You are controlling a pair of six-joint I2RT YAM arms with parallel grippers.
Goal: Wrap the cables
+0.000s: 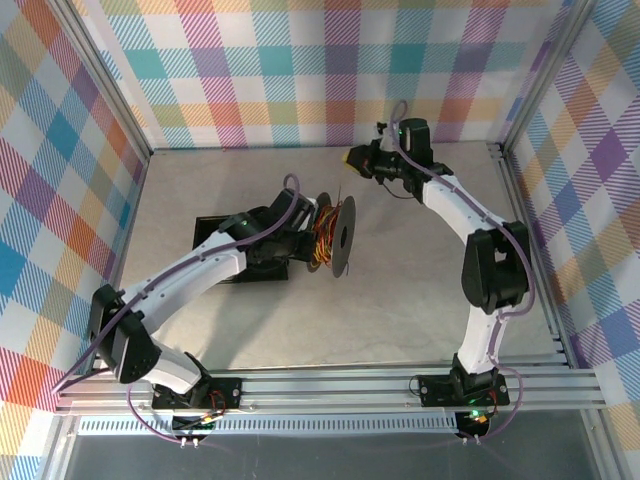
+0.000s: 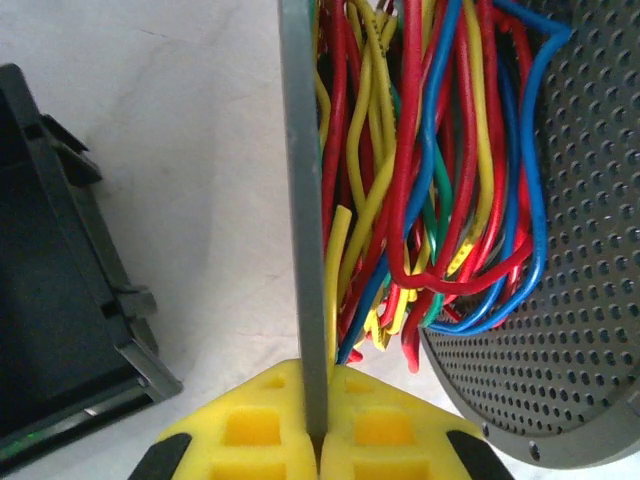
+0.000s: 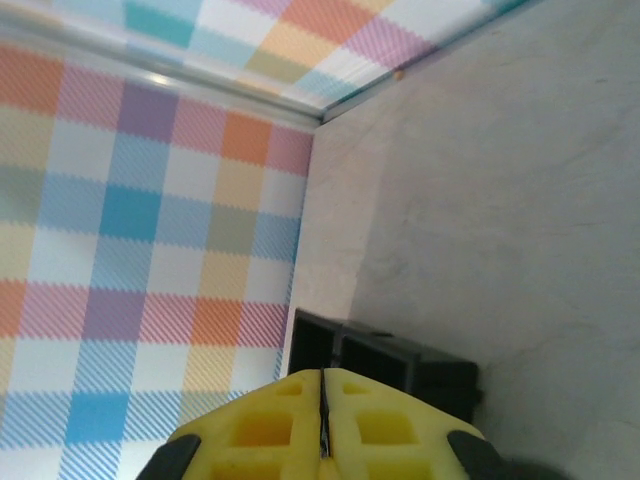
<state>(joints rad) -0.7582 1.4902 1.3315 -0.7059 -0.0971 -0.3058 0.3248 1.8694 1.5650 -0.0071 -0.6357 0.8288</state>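
Grey spool flange point(image 2: 300, 200) clamped in left end effector point(image 2: 318, 415), cables point(image 2: 430, 200) bunched beside. Right end effector point(image 3: 322, 400) closed, empty.

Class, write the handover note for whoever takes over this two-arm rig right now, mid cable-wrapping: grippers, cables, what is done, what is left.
Left gripper: shut on the edge of the spool's near disc.
Right gripper: shut with nothing visible between its fingers, raised at the back near the middle, apart from the spool.
Cables: red, yellow, blue and green wires bunched between the near disc and the perforated disc, mid-table beside the black tray.
Done: the wires sit on the spool.
Left: loops hang slack and cut ends poke out, so the winding probably needs tightening.
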